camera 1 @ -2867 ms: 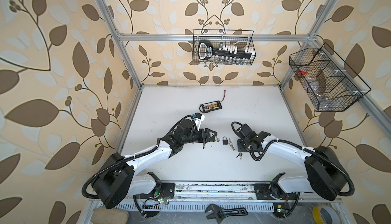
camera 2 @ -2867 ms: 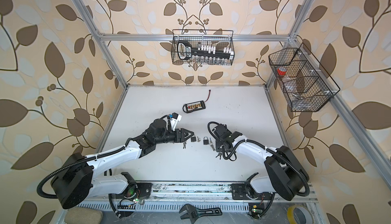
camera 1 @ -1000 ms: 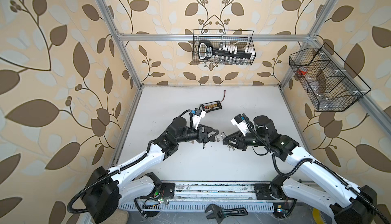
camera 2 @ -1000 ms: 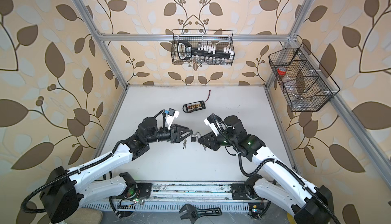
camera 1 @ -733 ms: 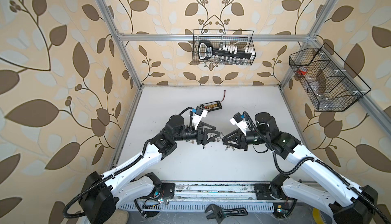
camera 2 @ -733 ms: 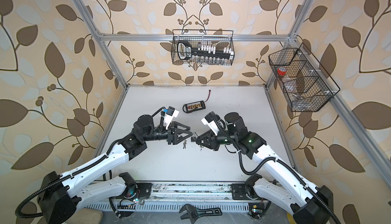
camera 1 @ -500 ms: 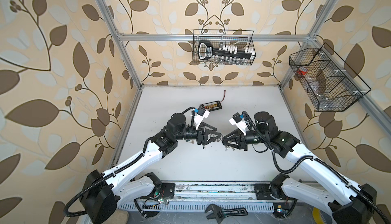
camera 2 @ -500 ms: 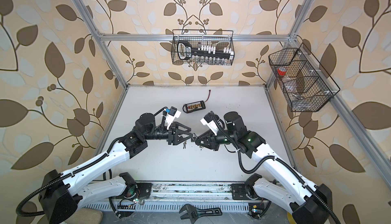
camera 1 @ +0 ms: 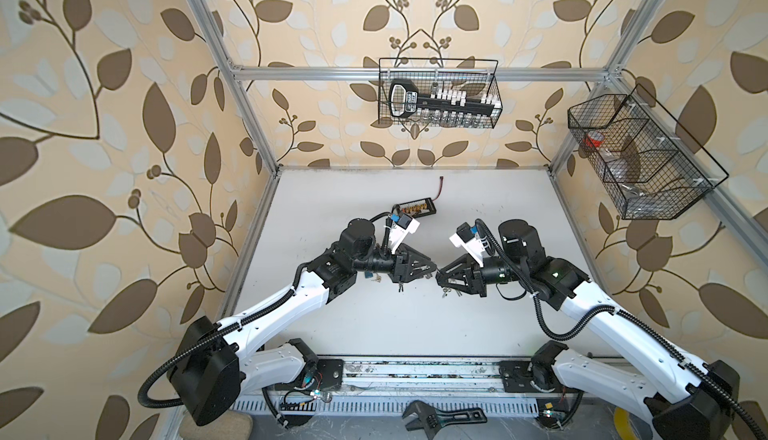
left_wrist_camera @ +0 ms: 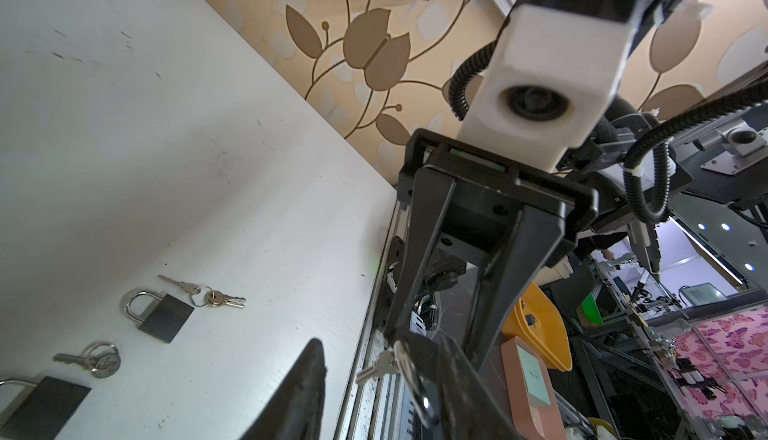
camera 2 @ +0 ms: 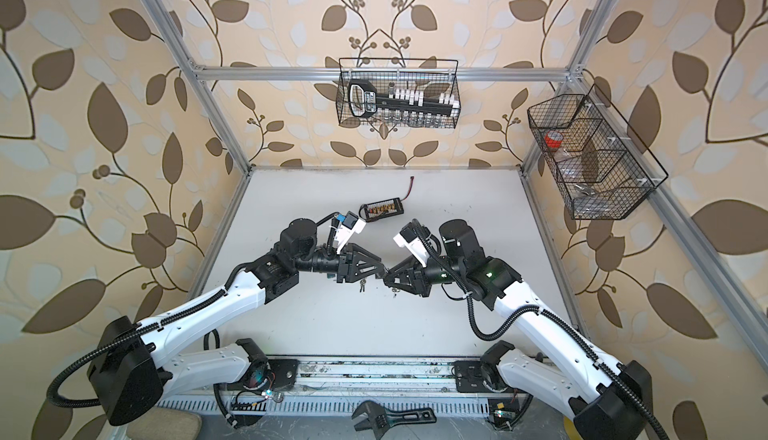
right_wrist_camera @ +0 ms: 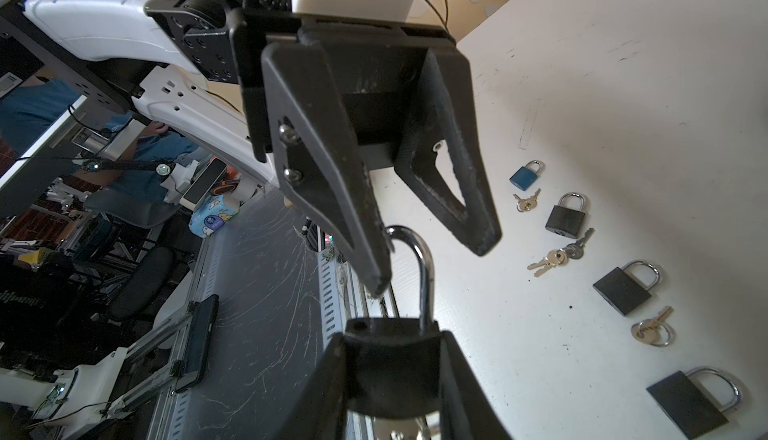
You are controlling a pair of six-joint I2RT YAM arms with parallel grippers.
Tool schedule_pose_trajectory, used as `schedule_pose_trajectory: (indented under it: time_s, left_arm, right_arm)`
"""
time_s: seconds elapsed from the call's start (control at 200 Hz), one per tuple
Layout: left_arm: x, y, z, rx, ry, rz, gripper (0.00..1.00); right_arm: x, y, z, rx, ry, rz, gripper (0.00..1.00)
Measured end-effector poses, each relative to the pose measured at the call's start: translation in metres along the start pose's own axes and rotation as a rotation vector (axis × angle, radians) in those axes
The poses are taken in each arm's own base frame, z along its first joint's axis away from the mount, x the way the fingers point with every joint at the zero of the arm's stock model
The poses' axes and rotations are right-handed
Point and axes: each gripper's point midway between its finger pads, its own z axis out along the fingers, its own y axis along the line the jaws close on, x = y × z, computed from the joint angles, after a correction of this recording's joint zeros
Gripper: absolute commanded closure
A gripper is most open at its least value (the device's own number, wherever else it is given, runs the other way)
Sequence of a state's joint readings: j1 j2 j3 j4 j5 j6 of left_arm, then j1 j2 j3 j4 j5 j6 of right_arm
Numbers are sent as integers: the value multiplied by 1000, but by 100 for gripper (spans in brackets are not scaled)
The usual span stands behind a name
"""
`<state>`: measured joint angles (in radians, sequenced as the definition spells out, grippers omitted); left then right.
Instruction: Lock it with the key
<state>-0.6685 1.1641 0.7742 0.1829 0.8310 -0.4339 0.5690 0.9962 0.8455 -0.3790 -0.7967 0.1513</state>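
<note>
Just on the near side of the connector board (camera 1: 415,208), the right gripper (camera 1: 439,280) clamps the raised padlock (right_wrist_camera: 392,359) by its body while the left gripper (right_wrist_camera: 428,265), half-open and empty, touches the open shackle (right_wrist_camera: 426,288), which likely needs pressing home next, the left jaws now narrower than a second ago.

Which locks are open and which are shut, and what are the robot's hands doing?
right gripper, shut on held padlock
held padlock, shackle open
left gripper, open and empty
blue padlock, shut
black table padlocks, all shut
table keys, lying loose
</note>
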Motion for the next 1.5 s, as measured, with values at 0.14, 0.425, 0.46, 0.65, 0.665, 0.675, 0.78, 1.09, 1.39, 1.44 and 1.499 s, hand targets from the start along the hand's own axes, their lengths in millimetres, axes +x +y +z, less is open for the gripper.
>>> schedule_pose_trajectory:
  time_s: [0.14, 0.425, 0.46, 0.65, 0.665, 0.675, 0.78, 1.09, 1.39, 1.44, 1.499]
  left_arm:
    - [2, 1, 3, 3, 10, -5, 69]
    - [0, 2, 5, 3, 11, -13, 88]
    - [0, 1, 5, 6, 11, -12, 91]
    - [-3, -2, 6, 10, 1, -7, 100]
    - [-4, -2, 6, 10, -1, -6, 100]
    - [-4, -2, 6, 10, -1, -5, 100]
    - [-6, 0, 6, 0, -12, -4, 100]
    - [-8, 2, 7, -11, -17, -24, 100]
    - [-27, -6, 5, 1, -82, -47, 100]
    - [-32, -10, 3, 11, -101, -46, 100]
    - [-39, -16, 1, 23, -128, -40, 100]
  right_arm:
    - [0, 0, 0, 0, 0, -3, 100]
    - [0, -2, -1, 11, -1, -6, 100]
    - [1, -2, -1, 15, -2, -6, 100]
    - [-2, -5, -4, 53, -17, -22, 100]
    - [-2, -6, -4, 57, -19, -25, 97]
    - [-2, -6, -4, 60, -20, -26, 95]
    - [-4, -9, -5, 82, -27, -34, 70]
    - [-20, -13, -23, 191, -120, -70, 31]
    - [-41, -19, -70, 406, -380, -181, 19]
    - [-45, -16, -76, 420, -408, -200, 21]
    - [-51, -11, -81, 420, -436, -220, 26]
